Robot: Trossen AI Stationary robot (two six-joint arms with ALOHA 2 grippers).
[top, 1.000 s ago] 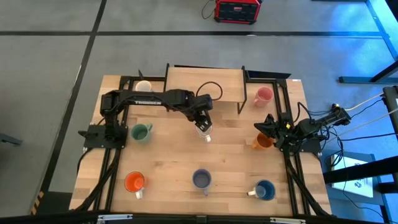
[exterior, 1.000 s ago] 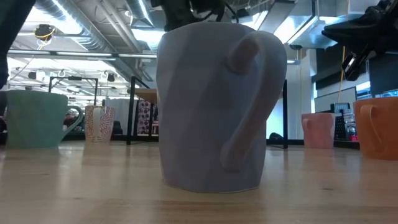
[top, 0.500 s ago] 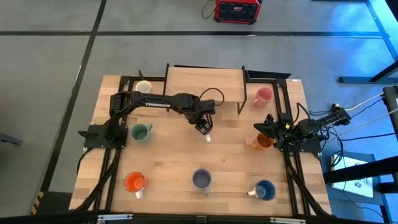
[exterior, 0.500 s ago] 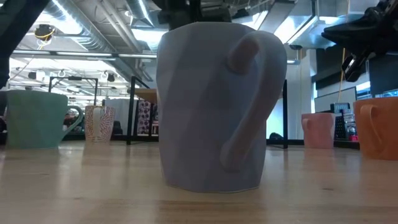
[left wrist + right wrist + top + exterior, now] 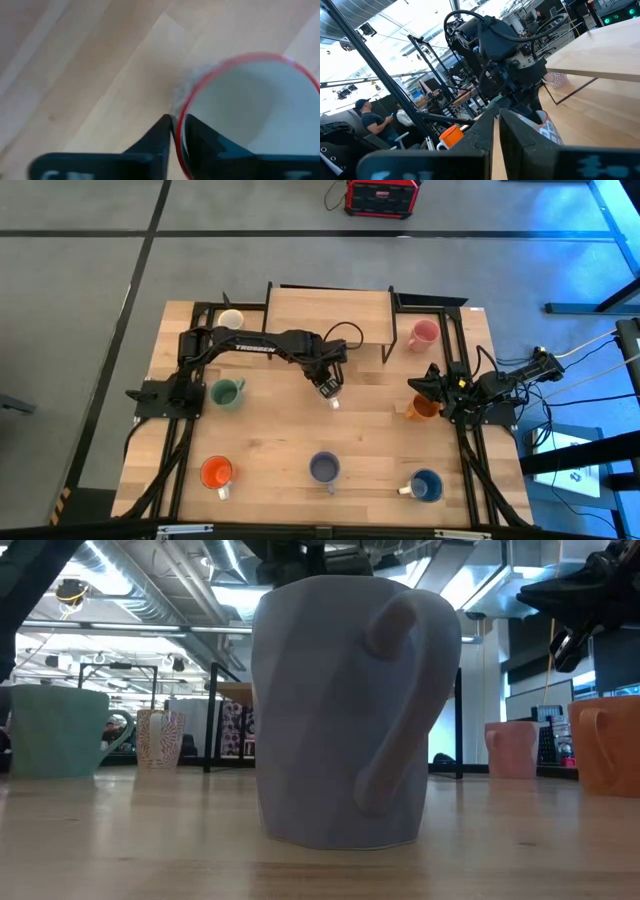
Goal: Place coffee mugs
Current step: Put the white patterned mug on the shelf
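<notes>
Evidently, little is being changed in the last half second. Over the full second, the left gripper (image 5: 327, 386) is being lowered a touch towards the light wooden table (image 5: 380, 442).

The white ceramic mug with a red rim and patterned outside (image 5: 250, 105) is being gripped. Its wall is being pinched between the two dark fingers, one inside the rim and one outside, closed down to the wall's thickness. The mug is being held directly under the gripper, at or just above the table. Whether it is touching the wood cannot be told.

The right gripper (image 5: 427, 386) is being kept waiting just above the amber orange mug (image 5: 421, 408). Its fingers are drawn almost together, with nothing between them.

Nothing is being seen inside the held mug. The other mugs are standing upright and apart:
- **Beside the left gripper:** the pale green mug (image 5: 227, 392).
- **Behind it:** the cream mug (image 5: 231, 319) and the pink mug (image 5: 422, 334).
- **In front of it:** the bright orange mug (image 5: 216, 472), the lavender-grey mug (image 5: 324, 469) and the blue mug (image 5: 426, 485).

From above, none of them is showing any contents.
</notes>
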